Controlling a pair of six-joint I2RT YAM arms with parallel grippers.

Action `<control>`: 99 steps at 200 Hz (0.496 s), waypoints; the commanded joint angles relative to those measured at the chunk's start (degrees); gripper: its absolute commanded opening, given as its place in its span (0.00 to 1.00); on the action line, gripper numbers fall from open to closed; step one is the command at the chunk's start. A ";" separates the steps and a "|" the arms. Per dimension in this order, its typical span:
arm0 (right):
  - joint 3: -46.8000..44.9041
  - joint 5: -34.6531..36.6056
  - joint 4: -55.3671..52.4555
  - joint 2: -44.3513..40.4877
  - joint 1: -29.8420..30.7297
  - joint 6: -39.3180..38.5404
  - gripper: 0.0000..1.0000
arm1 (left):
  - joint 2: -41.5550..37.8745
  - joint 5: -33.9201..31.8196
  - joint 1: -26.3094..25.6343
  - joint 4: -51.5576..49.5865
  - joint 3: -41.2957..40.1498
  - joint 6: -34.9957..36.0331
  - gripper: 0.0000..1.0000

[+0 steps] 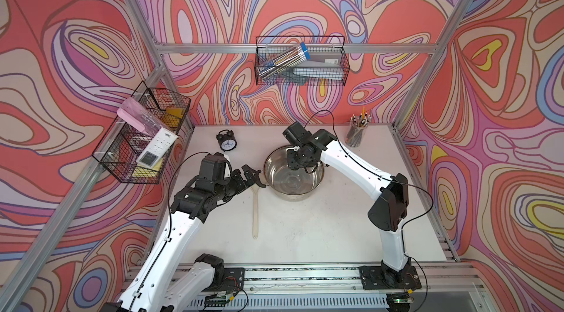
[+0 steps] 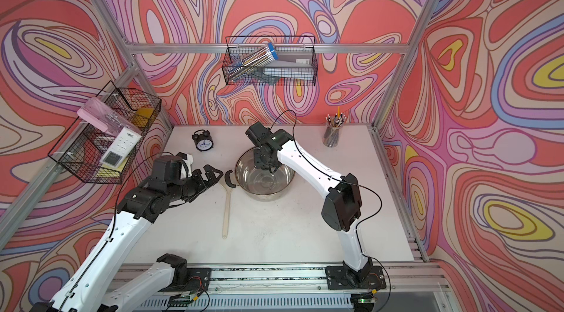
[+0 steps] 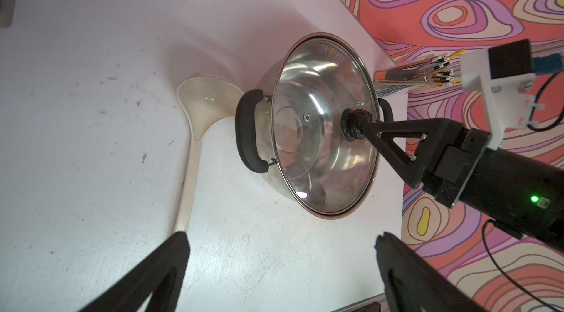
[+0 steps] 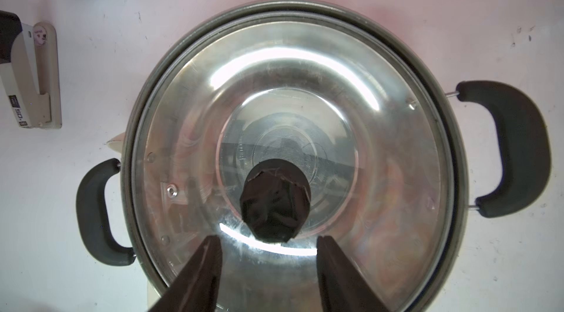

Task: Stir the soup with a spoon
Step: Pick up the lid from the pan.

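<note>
Though part-hidden, apparently one spoon (image 1: 255, 212), one pot (image 1: 294, 196)

Directions are read in a top view, 12 o'clock at the back wall (image 1: 274, 5). The pot (image 1: 293, 196) is set at the centre of the table (image 1: 305, 234), the lid (image 1: 294, 177) on it. The right gripper (image 4: 268, 240) is placed over the lid, fingers (image 4: 198, 277) either side of the lid knob (image 4: 274, 200). The ladle (image 1: 255, 209) is laid at the pot's 8 o'clock, bowl just beside the pot handle (image 3: 247, 133), shaft toward 6. The left gripper (image 3: 280, 241) is held at 9 o'clock, the alarm clock (image 1: 227, 141) at 10, the pencil cup (image 1: 356, 135) at 2.
</note>
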 commanded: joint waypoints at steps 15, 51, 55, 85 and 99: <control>-0.34 -0.33 0.39 1.74 0.02 -0.30 0.52 | 2.44 -0.01 -0.13 -0.58 2.79 1.07 0.99; 1.98 -0.39 -0.33 4.72 0.01 -0.53 0.52 | 3.21 0.34 -0.15 -0.19 3.35 1.43 0.99; 2.15 -0.41 -0.33 5.05 -0.03 -0.50 0.52 | 3.21 0.27 -0.09 -0.21 3.27 1.43 0.99; 4.48 -0.02 -0.90 6.98 0.02 -0.40 0.49 | 3.02 1.21 -0.15 0.21 2.89 1.55 0.99; 5.29 0.18 -1.25 7.71 0.02 -0.20 0.45 | 2.78 1.49 -0.15 0.30 2.75 1.51 0.99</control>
